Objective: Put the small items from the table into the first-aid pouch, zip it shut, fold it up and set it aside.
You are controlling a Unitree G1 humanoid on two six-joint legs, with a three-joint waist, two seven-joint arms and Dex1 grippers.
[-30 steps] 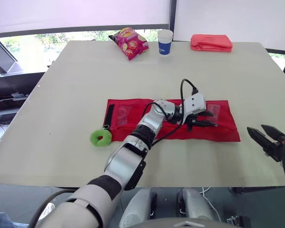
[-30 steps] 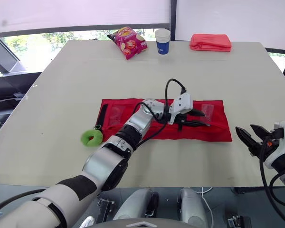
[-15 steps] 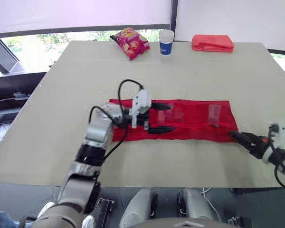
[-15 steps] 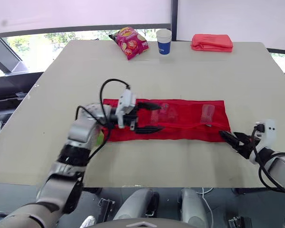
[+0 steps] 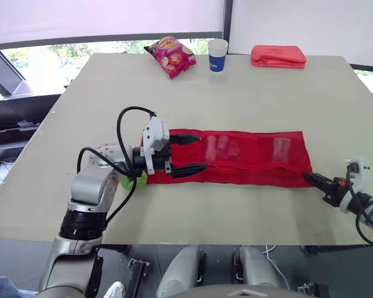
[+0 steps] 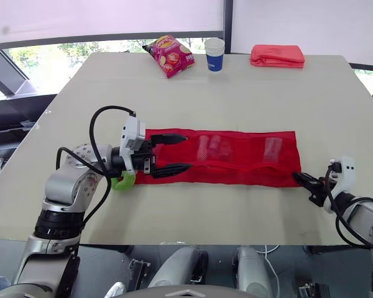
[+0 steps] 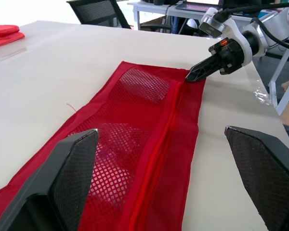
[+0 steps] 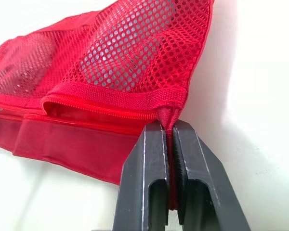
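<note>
The red first-aid pouch [image 5: 248,160] lies flat and unfolded across the table, with clear small items in its mesh pockets [image 5: 219,148]. My left gripper [image 5: 196,153] hovers open over the pouch's left end, nothing between its fingers [image 7: 62,183]. A green ring-shaped item [image 5: 130,182] lies by that end, half hidden behind my left arm. My right gripper [image 8: 167,129] is shut on the fabric tab at the pouch's right corner, by the end of the zip [image 8: 101,113]. The left wrist view shows that pinch [image 7: 196,73] from along the pouch.
At the table's far side stand a chip bag [image 5: 169,54], a blue and white paper cup [image 5: 217,54] and a folded red cloth [image 5: 278,56]. The table's front edge [image 5: 236,239] runs close below the pouch.
My left gripper has drawn back leftward along the pouch, from its right half to its left end, and opened. My right gripper came in to the right corner and shut on it.
</note>
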